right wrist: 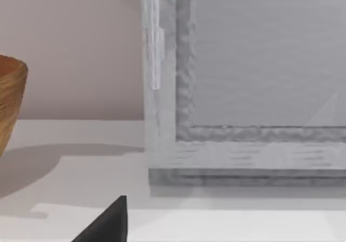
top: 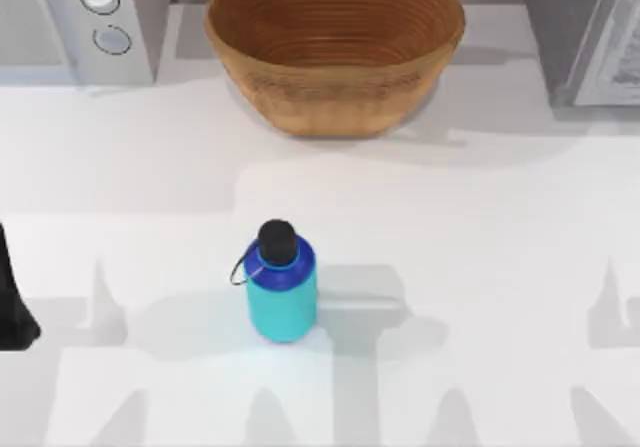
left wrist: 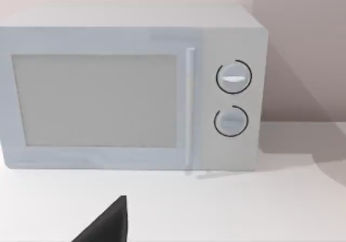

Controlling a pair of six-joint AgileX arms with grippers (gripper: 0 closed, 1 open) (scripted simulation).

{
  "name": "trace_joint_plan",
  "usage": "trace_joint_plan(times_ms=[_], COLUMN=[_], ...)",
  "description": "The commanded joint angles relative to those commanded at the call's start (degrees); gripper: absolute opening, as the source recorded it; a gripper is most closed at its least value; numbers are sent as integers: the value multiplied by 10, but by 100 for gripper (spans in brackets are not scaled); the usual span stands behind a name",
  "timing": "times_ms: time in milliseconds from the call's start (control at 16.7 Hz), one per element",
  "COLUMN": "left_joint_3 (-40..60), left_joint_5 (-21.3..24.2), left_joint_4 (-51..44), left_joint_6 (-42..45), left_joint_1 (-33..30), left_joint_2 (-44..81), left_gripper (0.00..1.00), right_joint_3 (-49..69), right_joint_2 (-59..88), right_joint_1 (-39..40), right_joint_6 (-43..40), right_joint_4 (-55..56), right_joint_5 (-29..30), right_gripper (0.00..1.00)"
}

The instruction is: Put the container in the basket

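Bright, even light — soft grey shadows on the table (top: 480, 217).

Top view looks down; wrist views (low, level) face the microwave (left wrist: 130, 87) and grey cabinet.

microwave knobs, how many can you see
2. On the microwave front panel, beside the door: upper knob and lower knob directly beneath it. The top view shows them at the table's far left.

The flat white table surface (top: 480, 217) carries soft grey shadows. A pale grey box-shaped microwave oven (left wrist: 130, 85) with two round dials stands at its far left corner. A grey panelled cabinet (top: 585, 32) stands at the far right. A plain pinkish-beige wall (right wrist: 70, 47) rises behind.
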Motion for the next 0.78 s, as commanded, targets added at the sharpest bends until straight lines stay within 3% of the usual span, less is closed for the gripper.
trace_joint_plan(times_ms=[360,780], left_joint_3=[3,6], left_joint_5=[15,63], left_joint_4=[53,297], left_joint_6=[1,7], left_joint_1=[-20,-92], left_joint_2=[54,322], left_gripper=[100,100], right_joint_3=[0,0], right_joint_2=[0,0], right_joint_1=[0,0], right_joint_6=[0,0], right_joint_4=[0,0], right_joint_5=[0,0], right_gripper=[100,100])
